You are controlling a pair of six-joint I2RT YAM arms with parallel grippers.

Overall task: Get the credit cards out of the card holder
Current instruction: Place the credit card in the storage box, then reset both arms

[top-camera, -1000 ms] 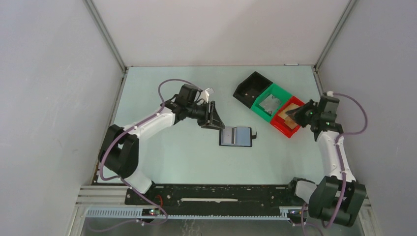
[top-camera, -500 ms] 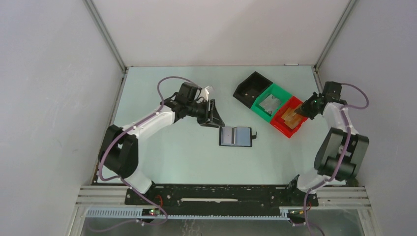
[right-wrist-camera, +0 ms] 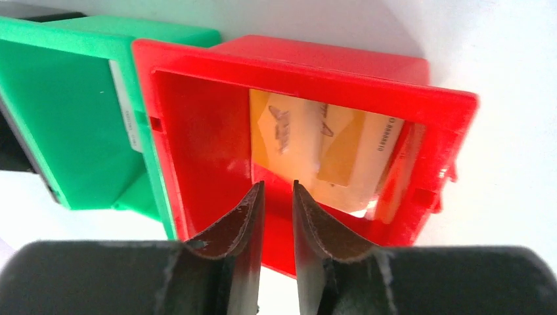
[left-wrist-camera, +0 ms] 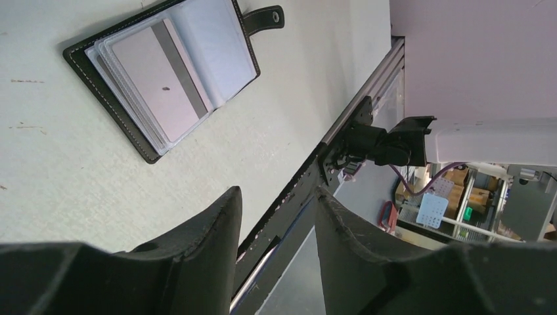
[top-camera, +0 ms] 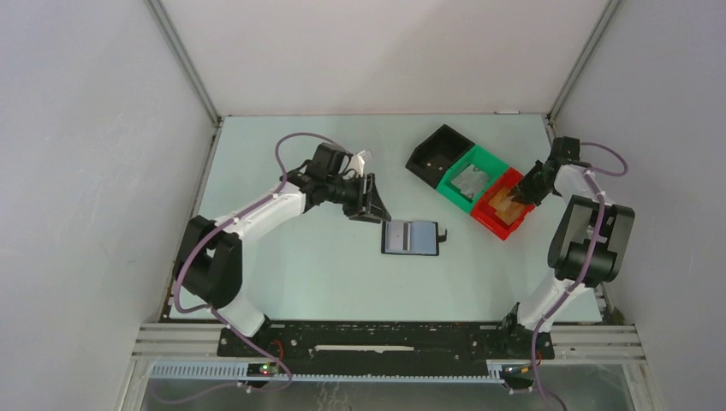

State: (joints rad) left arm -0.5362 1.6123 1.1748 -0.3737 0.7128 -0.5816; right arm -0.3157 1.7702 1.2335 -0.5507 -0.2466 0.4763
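One gripper is nearer: left gripper (top-camera: 374,202), jaws apart, just beside the black folding card holder (top-camera: 411,238); right gripper (top-camera: 524,190), seemingly barely parted, well apart.

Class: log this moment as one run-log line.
card holder: open flat, credit cards inside | left gripper: open, empty | right gripper: slightly open, empty, over red bin

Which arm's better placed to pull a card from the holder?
Left. The left gripper is open beside the open card holder, credit cards in its view; the right gripper is away over the red bin.
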